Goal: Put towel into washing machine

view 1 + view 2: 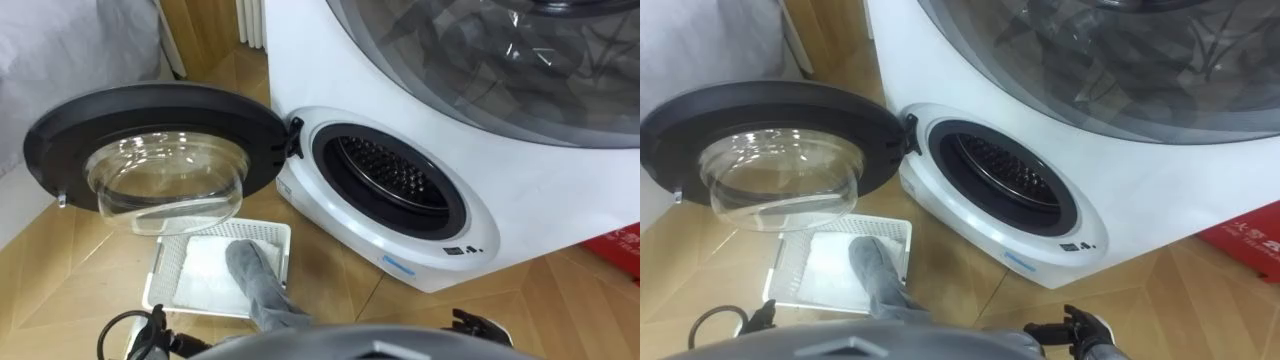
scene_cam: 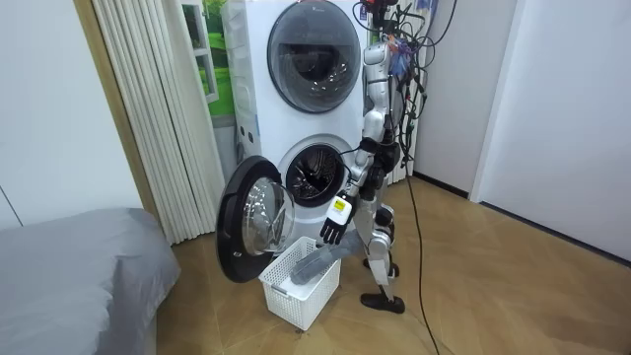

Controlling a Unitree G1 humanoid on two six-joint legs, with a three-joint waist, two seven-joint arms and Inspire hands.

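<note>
Wooden floor [image 1: 340, 290] runs under a white washing machine [image 1: 540, 200], its round door [image 1: 60, 130] swung wide and the dark drum [image 1: 390, 170] showing. Just before the door sits a white basket [image 1: 165, 270], and the grey towel [image 1: 260, 280] lies in it, one end draped over the rim. Standing by the machine, the robot hangs its left hand [image 2: 335, 227] above the basket, fingers loosely spread and empty. Its right hand [image 1: 1085, 325] shows low down; open or closed, I cannot tell.

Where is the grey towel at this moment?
Low centre in the eye views: the grey towel lies in the white basket on the floor, beneath the open washing machine door.
</note>
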